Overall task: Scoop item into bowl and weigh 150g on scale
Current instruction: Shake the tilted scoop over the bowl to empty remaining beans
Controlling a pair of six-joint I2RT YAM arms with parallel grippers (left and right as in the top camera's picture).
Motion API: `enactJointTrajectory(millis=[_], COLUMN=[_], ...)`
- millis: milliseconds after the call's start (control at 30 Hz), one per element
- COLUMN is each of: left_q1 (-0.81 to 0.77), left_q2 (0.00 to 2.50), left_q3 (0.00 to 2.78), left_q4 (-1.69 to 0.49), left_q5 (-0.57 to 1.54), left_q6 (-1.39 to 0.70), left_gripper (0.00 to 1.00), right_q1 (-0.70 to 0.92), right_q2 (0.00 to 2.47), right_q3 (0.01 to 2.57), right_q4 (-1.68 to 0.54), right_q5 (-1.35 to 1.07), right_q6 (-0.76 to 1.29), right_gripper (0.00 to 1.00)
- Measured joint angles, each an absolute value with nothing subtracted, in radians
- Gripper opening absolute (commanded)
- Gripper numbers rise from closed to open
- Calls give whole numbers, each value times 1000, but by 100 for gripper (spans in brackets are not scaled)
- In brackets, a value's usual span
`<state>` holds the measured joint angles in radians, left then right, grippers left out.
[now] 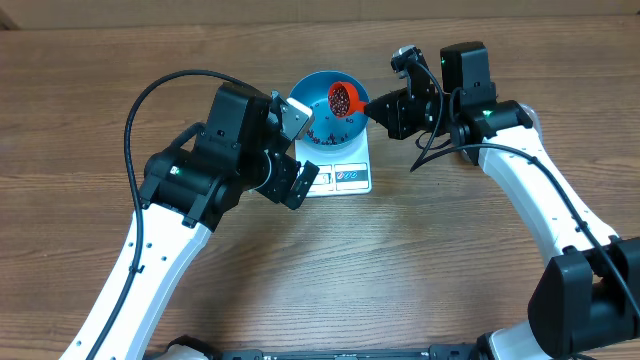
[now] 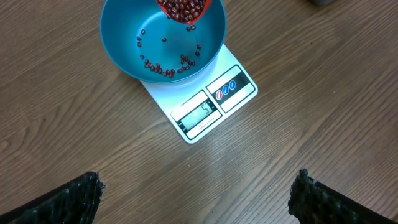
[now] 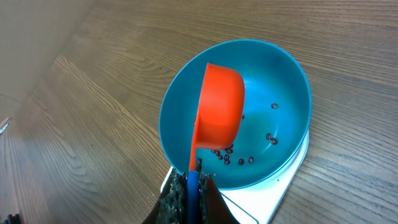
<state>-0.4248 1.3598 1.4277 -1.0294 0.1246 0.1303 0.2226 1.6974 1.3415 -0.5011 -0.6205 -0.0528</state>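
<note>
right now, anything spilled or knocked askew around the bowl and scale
Nothing stands out. The beans lie inside the bowl, with none visible on the table or the scale. The bowl sits upright on the scale, and the scoop is tipped over it, held by the right gripper.

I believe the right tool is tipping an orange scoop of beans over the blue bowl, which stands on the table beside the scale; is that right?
Not quite. The left wrist view shows the blue bowl standing on the white scale, not on the table beside it. The rest holds: the right tool tips the orange scoop of beans over the bowl.
</note>
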Motion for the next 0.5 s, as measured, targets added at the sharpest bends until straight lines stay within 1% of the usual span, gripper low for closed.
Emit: enactJointTrajectory(millis=[500], left_q1=[-425], left_q2=[1360], left_q3=[1428], left_q4=[-1029], left_q5=[125], left_q6=[130], left_gripper=[100], right_q1=[233], right_q2=[1697], right_q3=[1343], right_q4=[-498], right_q5=[-593], right_q6=[-53], right_gripper=[4])
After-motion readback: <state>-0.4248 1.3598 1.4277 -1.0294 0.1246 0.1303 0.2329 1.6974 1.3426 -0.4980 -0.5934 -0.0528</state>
